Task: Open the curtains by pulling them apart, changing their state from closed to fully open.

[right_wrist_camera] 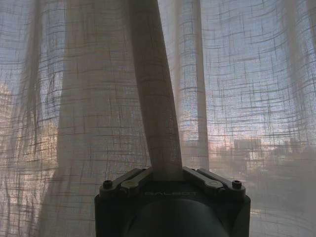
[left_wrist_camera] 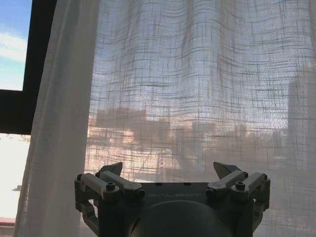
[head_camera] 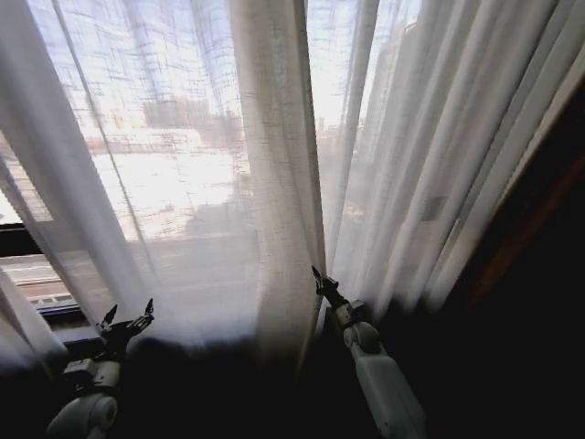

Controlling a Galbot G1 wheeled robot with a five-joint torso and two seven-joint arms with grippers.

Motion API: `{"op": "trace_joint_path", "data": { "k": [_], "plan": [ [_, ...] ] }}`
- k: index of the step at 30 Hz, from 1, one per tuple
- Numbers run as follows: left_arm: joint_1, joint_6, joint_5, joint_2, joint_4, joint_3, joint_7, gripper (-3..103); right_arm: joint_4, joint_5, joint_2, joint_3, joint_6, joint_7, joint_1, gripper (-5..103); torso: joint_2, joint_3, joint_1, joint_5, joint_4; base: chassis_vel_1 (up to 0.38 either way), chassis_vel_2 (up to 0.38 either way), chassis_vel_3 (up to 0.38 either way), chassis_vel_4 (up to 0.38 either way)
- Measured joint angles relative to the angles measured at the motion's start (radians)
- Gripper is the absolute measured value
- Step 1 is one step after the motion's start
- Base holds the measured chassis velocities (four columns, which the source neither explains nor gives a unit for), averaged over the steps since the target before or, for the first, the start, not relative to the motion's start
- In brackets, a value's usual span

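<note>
**Inspector A:** Where the head view looks forward, the curtains (head_camera: 274,165) hang across most of the window, sheer white and pleated, with one thick fold down the middle. The right gripper (head_camera: 317,274) sits at the lower edge of that fold, fingers drawn to a point against the cloth. The left gripper (head_camera: 128,317) is low at the left, just before the fabric, fingers spread and holding nothing.

**Inspector B:** The right wrist view settles the grip: the right gripper (right_wrist_camera: 167,173) is clamped on a gathered fold of curtain (right_wrist_camera: 153,98), which rises from between its closed fingers. The left wrist view shows the left gripper (left_wrist_camera: 170,175) wide apart, close before the fabric (left_wrist_camera: 197,89), and a dark window frame (left_wrist_camera: 39,59) past the panel's edge.
</note>
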Motion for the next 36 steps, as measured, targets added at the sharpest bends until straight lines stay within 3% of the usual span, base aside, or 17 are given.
{"op": "trace_joint_path", "data": {
  "k": [25,36],
  "plan": [
    [0.0,0.0,0.0,0.0,0.0,0.0,0.0,100,-0.005,0.007,0.001,0.004,0.011,-0.023,0.005,0,0.0,0.0,0.0,-0.0001,0.0001,-0.356,-0.351,0.351,0.35],
    [0.0,0.0,0.0,0.0,0.0,0.0,0.0,100,-0.011,-0.023,0.008,0.001,0.05,-0.01,0.01,0,0.0,0.0,0.0,-0.0005,0.0,-0.347,-0.349,0.357,0.355]
  ]
}}
